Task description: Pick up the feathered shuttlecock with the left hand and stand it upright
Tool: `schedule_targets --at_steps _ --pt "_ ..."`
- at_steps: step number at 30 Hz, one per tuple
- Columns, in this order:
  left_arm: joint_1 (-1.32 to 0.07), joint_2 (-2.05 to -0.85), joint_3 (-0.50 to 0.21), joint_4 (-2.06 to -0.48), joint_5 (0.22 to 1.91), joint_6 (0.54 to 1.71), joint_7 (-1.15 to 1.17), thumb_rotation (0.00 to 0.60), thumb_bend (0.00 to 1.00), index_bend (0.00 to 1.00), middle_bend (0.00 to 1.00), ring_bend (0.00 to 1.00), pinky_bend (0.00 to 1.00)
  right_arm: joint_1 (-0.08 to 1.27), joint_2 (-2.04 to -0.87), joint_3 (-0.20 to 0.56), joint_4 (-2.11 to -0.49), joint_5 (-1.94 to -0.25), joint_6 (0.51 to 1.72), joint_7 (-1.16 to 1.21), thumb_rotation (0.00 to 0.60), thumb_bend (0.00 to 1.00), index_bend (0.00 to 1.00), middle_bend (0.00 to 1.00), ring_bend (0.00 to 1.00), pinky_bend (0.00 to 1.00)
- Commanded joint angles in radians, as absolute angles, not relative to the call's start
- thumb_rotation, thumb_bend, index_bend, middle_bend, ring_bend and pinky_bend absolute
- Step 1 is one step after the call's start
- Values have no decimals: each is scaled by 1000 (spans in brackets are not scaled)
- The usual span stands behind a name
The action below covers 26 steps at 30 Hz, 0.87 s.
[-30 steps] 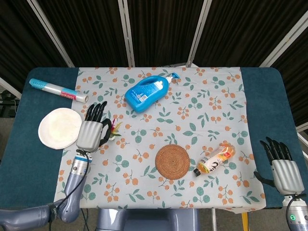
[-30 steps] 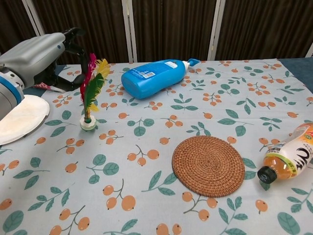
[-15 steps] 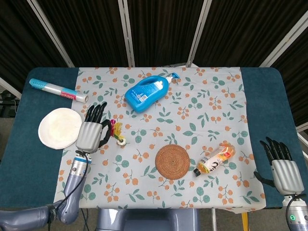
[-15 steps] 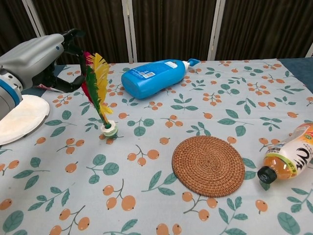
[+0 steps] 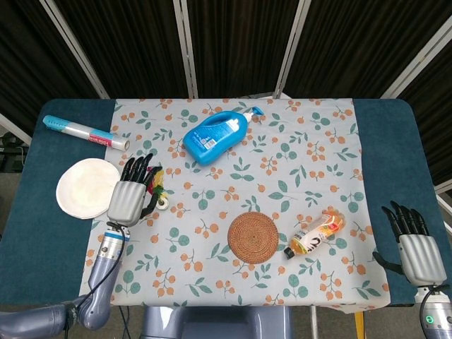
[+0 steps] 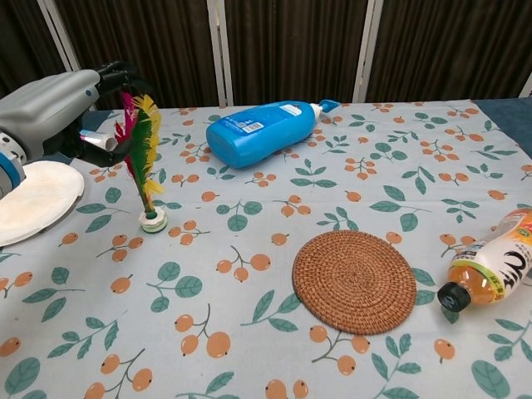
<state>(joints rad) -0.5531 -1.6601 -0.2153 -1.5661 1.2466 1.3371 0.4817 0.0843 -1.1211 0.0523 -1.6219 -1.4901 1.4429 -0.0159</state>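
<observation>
The feathered shuttlecock (image 6: 140,154) stands nearly upright, leaning a little, with its white base (image 6: 153,221) on the flowered cloth. Its red, yellow and green feathers reach up into the dark fingers (image 6: 119,77) of my left hand (image 6: 48,106), which holds the feather tops. In the head view the left hand (image 5: 130,193) lies just left of the shuttlecock (image 5: 159,195), covering part of the feathers. My right hand (image 5: 414,246) hangs above the table's front right corner with its fingers spread and nothing in it.
A blue pump bottle (image 5: 215,136) lies behind the shuttlecock. A white plate (image 5: 86,187) sits left of the hand, and a rolled tube (image 5: 85,132) lies behind it. A woven coaster (image 5: 252,238) and a lying orange bottle (image 5: 316,234) are at the front right.
The shuttlecock's base swung right half a second ago and has come back left. My left hand has shifted slightly left with the feathers. The right hand has not moved.
</observation>
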Motion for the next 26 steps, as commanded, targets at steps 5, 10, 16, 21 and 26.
schedule_targets --at_steps 5,10,16,21,26 --pt "-545 -1628 -214 -1602 1272 1346 461 600 423 57 0 0 0 84 -1120 52 -1622 -1489 1444 -16 600 106 93 0 0 0" --pt "-520 -1551 -184 -1664 1321 1365 463 600 344 52 0 0 0 84 -1119 52 -1621 -1487 1442 -15 600 106 93 0 0 0" --pt "-433 -1376 -103 -1813 1321 1403 542 600 141 23 0 0 0 85 -1117 53 -1625 -1478 1434 -23 600 106 93 0 0 0" --pt "-347 -1230 -21 -1897 1344 1442 526 600 96 14 0 0 0 86 -1120 53 -1629 -1478 1435 -39 600 106 92 0 0 0" --pt "-261 -1133 54 -1886 1419 1510 495 600 96 4 0 0 0 87 -1131 53 -1626 -1483 1440 -64 600 106 88 0 0 0"
